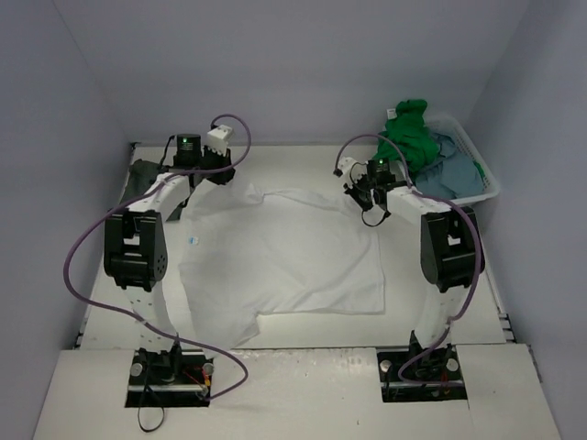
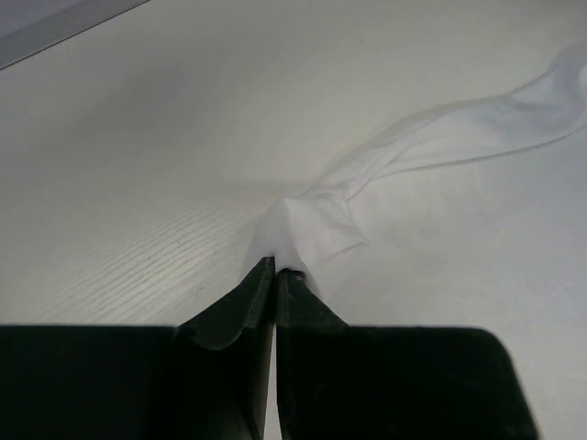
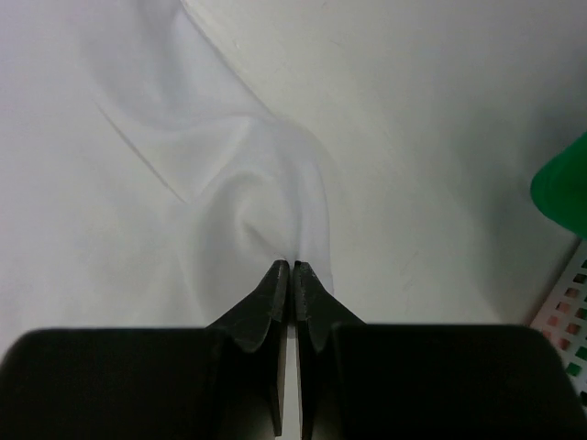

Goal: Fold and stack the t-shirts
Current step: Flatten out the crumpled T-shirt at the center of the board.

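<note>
Both clenched: left jaws and right jaws pinch the plain white cloth t-shirt (image 1: pixel 284 261) near the white slotted plastic basket (image 1: pixel 489 183).

We locate the spread t-shirt (image 1: pixel 284 261) at worktop (image 1: pixel 293 170) centre, between both arms. The basket (image 1: pixel 489 179), far right, holds crumpled t-shirts (image 1: pixel 413 133). Another garment (image 1: pixel 142 174) lies far left.
</note>
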### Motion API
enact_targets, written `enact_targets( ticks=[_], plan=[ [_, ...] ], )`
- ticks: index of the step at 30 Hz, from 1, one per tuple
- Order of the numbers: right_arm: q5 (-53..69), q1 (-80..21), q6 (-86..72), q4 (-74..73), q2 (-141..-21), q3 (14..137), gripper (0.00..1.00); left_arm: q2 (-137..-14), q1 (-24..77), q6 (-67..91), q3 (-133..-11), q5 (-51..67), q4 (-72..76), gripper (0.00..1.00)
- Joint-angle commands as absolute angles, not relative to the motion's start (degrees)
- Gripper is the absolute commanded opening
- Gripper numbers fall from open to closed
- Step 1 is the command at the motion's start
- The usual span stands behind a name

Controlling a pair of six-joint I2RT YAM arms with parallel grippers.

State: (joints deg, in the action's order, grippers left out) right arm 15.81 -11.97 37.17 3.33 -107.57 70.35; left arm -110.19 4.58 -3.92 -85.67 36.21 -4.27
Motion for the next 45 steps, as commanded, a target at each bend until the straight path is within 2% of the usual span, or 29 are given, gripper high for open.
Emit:
enact_targets(
  ticks=[1,6,13,23,29,33,36,39,41,42,43,45],
  plan=[
    [12.06,-11.86,38.41,9.22,-110.03,75.14,0.00,-110.12,6.24,-4.57,-88.77,29.99,3.77,0.00],
    [5.72,-12.30,38.58,12.65,-116.54,79.01,0.00,-114.08,7.38,-6.06,-90.70,19.28,5.09,0.00],
    [-3.68,-13.71,40.16,17.58,-122.59,82.08,0.00,-119.17,8.09,-6.68,-95.44,10.30,4.48,0.00],
    [-8.43,-13.97,40.43,19.42,-129.81,89.64,0.00,-121.46,8.09,-5.54,-97.38,6.86,3.52,0.00],
    [-15.90,-14.06,41.22,20.21,-134.55,93.95,0.00,-124.27,8.09,-6.06,-99.84,4.49,1.41,0.00],
    [-21.08,-14.06,41.05,21.80,-136.14,94.57,0.13,-127.61,8.09,-5.45,-103.53,2.29,0.09,0.00],
    [-23.37,-14.24,40.87,22.67,-135.44,94.05,0.29,-129.37,8.17,-5.71,-106.08,1.41,-2.28,0.00],
    [-24.17,-14.33,40.34,23.03,-133.95,92.90,0.37,-130.69,8.17,-6.33,-108.18,0.53,-2.72,0.00],
    [-23.91,-14.33,39.55,23.03,-132.81,92.20,0.36,-130.78,8.17,-6.68,-108.72,-0.88,-2.81,0.00],
    [-23.04,-14.33,39.38,22.94,-131.76,91.41,0.28,-130.69,8.17,-7.03,-108.81,-0.88,-2.73,0.00],
    [-21.90,-14.33,39.46,22.85,-131.49,91.32,0.27,-130.69,8.17,-7.38,-108.81,-0.79,-2.38,0.00],
    [-20.84,-14.15,40.69,22.59,-131.83,91.14,0.29,-130.78,8.17,-7.30,-108.90,-0.18,-2.81,0.00]
  ],
)
